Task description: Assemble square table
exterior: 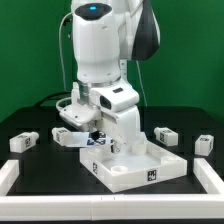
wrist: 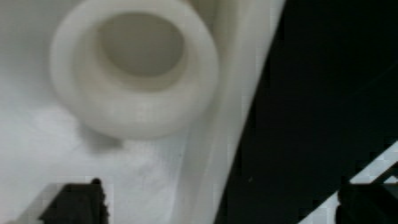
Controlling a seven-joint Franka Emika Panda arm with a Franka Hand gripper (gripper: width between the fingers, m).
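The white square table top (exterior: 138, 163) lies flat on the black table in the middle, with tags on its side walls. My gripper (exterior: 97, 134) hangs low over its far left corner in the exterior view. The wrist view shows that corner close up: a round corner hole (wrist: 134, 60) and the raised rim (wrist: 231, 130). The gripper (wrist: 217, 203) is open. One fingertip (wrist: 71, 205) is over the top's inner face and the other is outside the rim over the black table. Nothing is held. Short white legs lie at the exterior view's left (exterior: 24, 141) and right (exterior: 166, 133).
Another leg (exterior: 205, 143) lies at the far right and one (exterior: 70, 136) next to the gripper on the left. A low white border rail (exterior: 10, 176) runs along the front corners. A green backdrop stands behind the arm.
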